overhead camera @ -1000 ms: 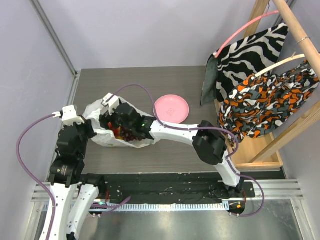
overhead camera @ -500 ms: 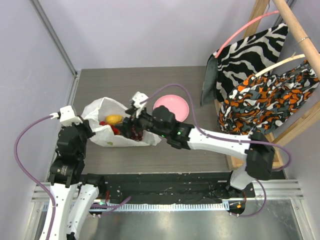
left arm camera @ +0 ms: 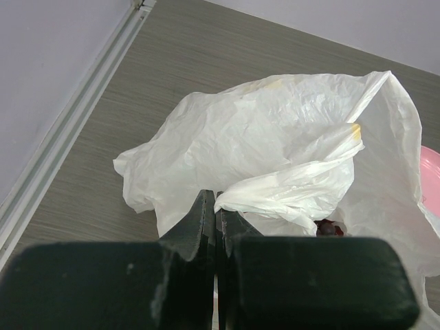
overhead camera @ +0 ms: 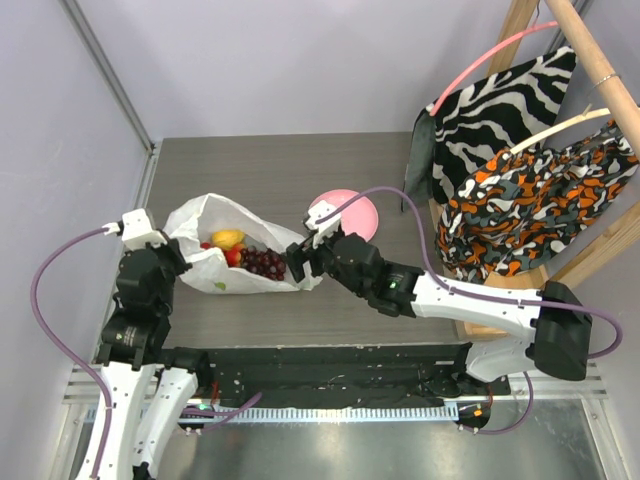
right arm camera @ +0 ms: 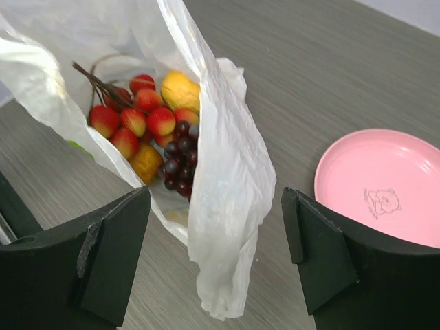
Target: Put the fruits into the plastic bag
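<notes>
The white plastic bag [overhead camera: 205, 222] lies on the table at the left. Inside it show a dark purple grape bunch [overhead camera: 265, 263], a yellow lemon [overhead camera: 227, 238] and small red fruits [overhead camera: 233, 257]. The right wrist view shows the same: grapes [right arm camera: 177, 157], red fruits [right arm camera: 135, 118] and a yellow fruit [right arm camera: 180, 91] in the bag [right arm camera: 230, 179]. My left gripper [overhead camera: 178, 253] is shut on the bag's left rim [left arm camera: 275, 189]. My right gripper [overhead camera: 300, 258] is open and empty just right of the bag's mouth.
A round pink plate [overhead camera: 345, 213] lies right of the bag, seen also in the right wrist view [right arm camera: 381, 185]. A wooden rack [overhead camera: 520, 300] with zebra-striped cloth [overhead camera: 480, 115] and an orange patterned cloth [overhead camera: 535, 205] stands at the right.
My right gripper has pulled back to the right out of the bag and is now empty. The grape bunch now lies in the bag. The left gripper has kept its hold.
</notes>
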Robot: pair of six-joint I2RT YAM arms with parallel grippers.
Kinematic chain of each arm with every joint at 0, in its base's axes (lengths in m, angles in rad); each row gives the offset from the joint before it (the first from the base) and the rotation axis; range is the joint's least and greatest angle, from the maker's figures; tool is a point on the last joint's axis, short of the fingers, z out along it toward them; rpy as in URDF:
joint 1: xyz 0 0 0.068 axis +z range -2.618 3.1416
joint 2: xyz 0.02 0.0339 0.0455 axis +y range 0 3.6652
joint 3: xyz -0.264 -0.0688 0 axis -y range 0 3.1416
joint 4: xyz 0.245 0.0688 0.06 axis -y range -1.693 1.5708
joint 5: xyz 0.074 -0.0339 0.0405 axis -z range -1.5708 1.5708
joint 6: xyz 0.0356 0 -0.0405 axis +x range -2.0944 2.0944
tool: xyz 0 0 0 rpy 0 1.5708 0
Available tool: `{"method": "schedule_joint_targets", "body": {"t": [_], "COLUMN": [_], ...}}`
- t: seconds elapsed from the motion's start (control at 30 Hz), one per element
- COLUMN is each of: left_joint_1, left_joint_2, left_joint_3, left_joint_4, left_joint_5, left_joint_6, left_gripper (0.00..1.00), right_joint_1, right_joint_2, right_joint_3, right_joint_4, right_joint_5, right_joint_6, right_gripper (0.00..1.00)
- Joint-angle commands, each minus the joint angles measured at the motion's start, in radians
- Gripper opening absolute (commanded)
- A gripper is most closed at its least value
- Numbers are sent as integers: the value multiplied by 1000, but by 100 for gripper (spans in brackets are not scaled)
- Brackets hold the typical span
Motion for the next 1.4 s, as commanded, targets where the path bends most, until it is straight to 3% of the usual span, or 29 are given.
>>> {"method": "schedule_joint_targets", "body": {"t": [0.0,0.13,0.33,0.43,0.47,0.5,0.57,0.7,0.83,0.93,1.1,1.37], "left_joint_1": [-1,-1,-1,-1,-1,-1,1,6,15,26,30,30], "left_joint_2": [15,22,51,103,128,183,232,358,497,553,625,677], "left_joint_3": [11,11,23,55,81,107,192,412,690,816,896,810], "left_joint_4": [18,15,8,22,15,2,-5,-95,-240,-321,-433,-443], "left_joint_5": [-9,-12,-11,-14,-8,4,15,4,0,-66,-163,-37], "left_joint_6": [-5,-4,-13,-31,-40,-42,-31,7,80,156,248,228], "left_gripper": [0,0,0,1,0,0,0,0,0,0,0,3], "right_joint_1": [4,4,2,4,4,2,4,5,5,5,4,4], "right_joint_2": [20,39,90,92,90,83,70,53,142,206,221,179], "right_joint_3": [-11,-28,-16,18,35,59,170,441,801,898,839,661], "right_joint_4": [-54,-43,-93,-173,-234,-268,-360,-406,-503,-558,-598,-590], "right_joint_5": [32,-15,-52,-44,-43,-46,-38,-38,-55,-8,55,153], "right_joint_6": [17,40,72,86,77,66,31,-93,-125,-122,-67,5], "right_gripper": [85,82,68,43,30,11,1,1,1,1,1,1]}}
